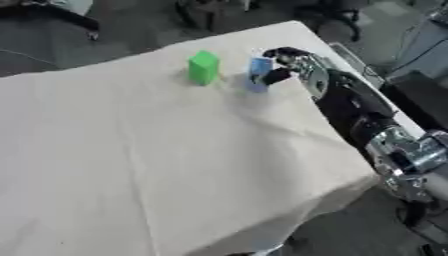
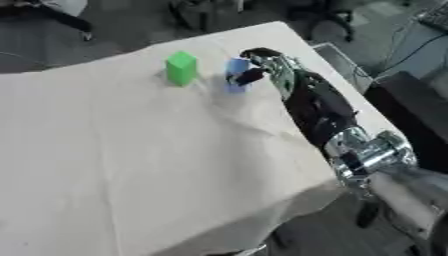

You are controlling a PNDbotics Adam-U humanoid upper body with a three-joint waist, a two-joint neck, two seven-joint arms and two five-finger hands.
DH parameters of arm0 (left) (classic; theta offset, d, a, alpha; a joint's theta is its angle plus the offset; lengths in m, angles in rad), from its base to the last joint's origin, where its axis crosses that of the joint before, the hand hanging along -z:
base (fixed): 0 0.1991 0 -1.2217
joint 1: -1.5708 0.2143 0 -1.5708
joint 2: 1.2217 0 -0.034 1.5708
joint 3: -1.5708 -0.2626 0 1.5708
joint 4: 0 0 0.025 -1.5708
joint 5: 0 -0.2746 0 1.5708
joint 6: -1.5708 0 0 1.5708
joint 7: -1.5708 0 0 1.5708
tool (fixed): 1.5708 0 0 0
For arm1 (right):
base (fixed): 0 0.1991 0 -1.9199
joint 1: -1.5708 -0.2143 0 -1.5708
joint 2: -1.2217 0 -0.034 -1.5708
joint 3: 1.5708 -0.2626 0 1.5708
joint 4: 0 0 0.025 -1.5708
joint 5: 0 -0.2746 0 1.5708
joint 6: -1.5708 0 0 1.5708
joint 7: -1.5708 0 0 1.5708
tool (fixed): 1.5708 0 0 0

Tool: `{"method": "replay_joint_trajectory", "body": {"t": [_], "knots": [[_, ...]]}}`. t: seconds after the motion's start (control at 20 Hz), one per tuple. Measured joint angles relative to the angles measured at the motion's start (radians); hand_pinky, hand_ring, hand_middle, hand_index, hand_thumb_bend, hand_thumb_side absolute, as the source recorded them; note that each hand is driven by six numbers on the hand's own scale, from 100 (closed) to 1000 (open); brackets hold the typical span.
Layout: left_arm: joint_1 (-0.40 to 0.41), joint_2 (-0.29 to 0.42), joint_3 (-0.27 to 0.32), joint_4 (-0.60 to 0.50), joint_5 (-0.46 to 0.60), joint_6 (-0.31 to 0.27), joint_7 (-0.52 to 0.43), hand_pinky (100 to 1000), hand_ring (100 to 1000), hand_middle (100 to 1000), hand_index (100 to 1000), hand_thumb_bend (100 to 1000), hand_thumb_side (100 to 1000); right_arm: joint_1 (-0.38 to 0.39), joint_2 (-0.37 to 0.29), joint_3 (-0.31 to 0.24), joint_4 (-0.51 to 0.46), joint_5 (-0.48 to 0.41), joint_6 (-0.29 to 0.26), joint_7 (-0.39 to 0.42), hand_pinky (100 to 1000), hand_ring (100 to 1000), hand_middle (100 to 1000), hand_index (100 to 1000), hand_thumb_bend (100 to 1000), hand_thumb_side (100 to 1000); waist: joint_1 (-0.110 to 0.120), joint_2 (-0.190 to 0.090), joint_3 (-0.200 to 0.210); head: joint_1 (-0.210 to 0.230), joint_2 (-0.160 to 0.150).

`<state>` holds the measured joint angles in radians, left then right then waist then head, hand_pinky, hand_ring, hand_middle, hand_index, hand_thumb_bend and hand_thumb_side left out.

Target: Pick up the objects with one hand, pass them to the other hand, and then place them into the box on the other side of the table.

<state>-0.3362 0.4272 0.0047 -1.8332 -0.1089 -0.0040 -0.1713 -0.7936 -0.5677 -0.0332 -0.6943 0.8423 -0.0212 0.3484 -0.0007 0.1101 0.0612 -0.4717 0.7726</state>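
A blue block [image 1: 260, 70] is stood upright near the far right corner of the desk [image 1: 157, 165], which is covered with a beige cloth. The right hand [image 1: 293, 62] is reached in along the right edge and is curled round the blue block, one finger seen over its top and a dark fingertip [image 1: 276, 76] pressed at its near side; whether the block is lifted clear of the cloth cannot be told. The grasp is judged to be taken from the right because the block sits on that arm's side. A green block [image 1: 204, 67] is stood just beside the blue one, toward the desk's middle, untouched and apart from the hand, presumably left for a later turn. The left hand is not seen. No box is seen in either view, so the drop-off place is not known. The step in hand is judged to be the pick-up; the pass is not yet done.
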Motion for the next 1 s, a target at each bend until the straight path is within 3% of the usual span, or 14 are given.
{"method": "replay_joint_trajectory", "body": {"t": [0.15,0.35,0.55,0.7,1.0], "knots": [[0.002,-0.006,0.0,0.003,0.003,0.001,-0.001,734,862,738,816,575,653,-0.004,0.0,-0.002,-0.004,0.02,-0.005,-0.021,861,842,788,839,267,330,0.001,0.0,0.002,-0.005,0.0],[0.003,-0.009,0.0,0.006,0.003,0.002,-0.002,733,862,737,815,566,663,0.004,0.007,-0.002,-0.031,0.085,0.005,-0.176,797,733,605,663,235,100,0.001,0.002,0.006,-0.007,0.0],[0.003,-0.013,0.0,0.014,0.003,0.005,0.002,730,860,735,814,554,671,0.027,0.023,0.017,-0.114,0.16,-0.006,-0.381,758,678,537,586,230,100,0.001,0.002,0.007,-0.006,0.0],[0.002,-0.013,0.0,0.028,0.012,0.009,0.008,728,862,737,813,551,673,0.058,0.041,0.051,-0.241,0.197,-0.03,-0.486,755,670,529,579,248,100,0.001,0.002,0.007,0.013,0.0],[-0.028,-0.003,-0.026,0.101,0.077,0.028,0.015,728,881,752,815,544,691,0.139,0.083,0.188,-0.662,0.221,-0.108,-0.551,765,665,536,597,324,100,0.006,0.003,0.003,0.151,0.0]]}}
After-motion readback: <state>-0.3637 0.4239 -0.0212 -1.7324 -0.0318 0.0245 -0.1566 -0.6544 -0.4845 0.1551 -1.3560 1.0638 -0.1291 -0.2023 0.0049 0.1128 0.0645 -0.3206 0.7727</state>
